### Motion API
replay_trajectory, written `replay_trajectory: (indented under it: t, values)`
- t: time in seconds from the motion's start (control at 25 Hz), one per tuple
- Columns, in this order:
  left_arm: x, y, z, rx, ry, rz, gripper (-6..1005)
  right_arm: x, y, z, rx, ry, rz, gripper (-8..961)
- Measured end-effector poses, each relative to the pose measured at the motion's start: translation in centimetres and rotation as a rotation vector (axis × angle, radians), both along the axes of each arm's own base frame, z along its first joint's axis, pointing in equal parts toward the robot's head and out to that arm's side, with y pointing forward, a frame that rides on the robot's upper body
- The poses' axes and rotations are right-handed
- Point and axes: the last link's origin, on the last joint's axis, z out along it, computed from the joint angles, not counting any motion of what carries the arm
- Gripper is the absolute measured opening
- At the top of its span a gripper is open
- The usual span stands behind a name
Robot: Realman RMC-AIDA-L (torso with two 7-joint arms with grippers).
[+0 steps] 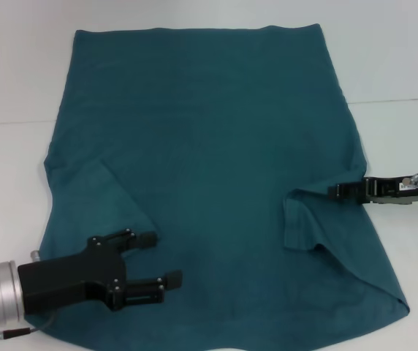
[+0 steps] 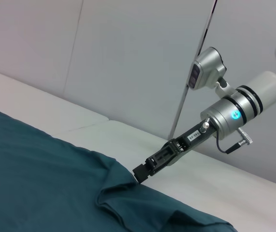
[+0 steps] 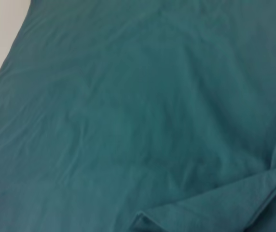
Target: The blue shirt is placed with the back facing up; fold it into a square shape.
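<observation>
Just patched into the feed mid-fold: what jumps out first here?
The blue shirt covers most of the white table, back up, both sleeves folded inward. The left gripper hovers open over its near left part, while the right gripper sits low at the right edge beside the folded sleeve.

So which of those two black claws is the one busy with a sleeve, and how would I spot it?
Start from the blue shirt spread flat over the white table. Follow its right edge down to the sleeve folded inward. The right gripper reaches in sideways there, slim, its tip at the fold; the left gripper hovers with jaws wide open.
</observation>
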Motion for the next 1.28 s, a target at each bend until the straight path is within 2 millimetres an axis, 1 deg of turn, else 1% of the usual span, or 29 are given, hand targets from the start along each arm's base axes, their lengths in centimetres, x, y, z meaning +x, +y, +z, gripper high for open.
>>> replay_trajectory:
  t: [0.24, 0.52, 0.76, 0.96, 1.08, 1.28]
  values:
    - [0.0, 0.1, 0.0, 0.006, 0.006, 0.002, 906, -0.3, 0.6, -0.1, 0.027, -0.012, 0.004, 789]
    - [0.0, 0.2, 0.1, 0.009, 0.005, 0.002, 907, -0.5, 1.0, -0.8, 0.041, -0.023, 0.0, 787]
    - [0.0, 0.3, 0.2, 0.011, 0.008, 0.001, 906, -1.0, 1.2, -1.5, 0.018, -0.046, 0.018, 646]
    - [0.0, 0.3, 0.2, 0.011, 0.009, 0.0, 905, -0.9, 1.5, -1.5, 0.04, -0.067, 0.019, 436]
    - [0.0, 0.3, 0.2, 0.011, 0.008, 0.0, 906, -0.8, 1.8, -1.6, 0.066, -0.076, 0.014, 190]
    - [0.0, 0.3, 0.2, 0.011, 0.008, 0.0, 906, -0.9, 2.0, -2.0, 0.095, -0.089, 0.012, 103]
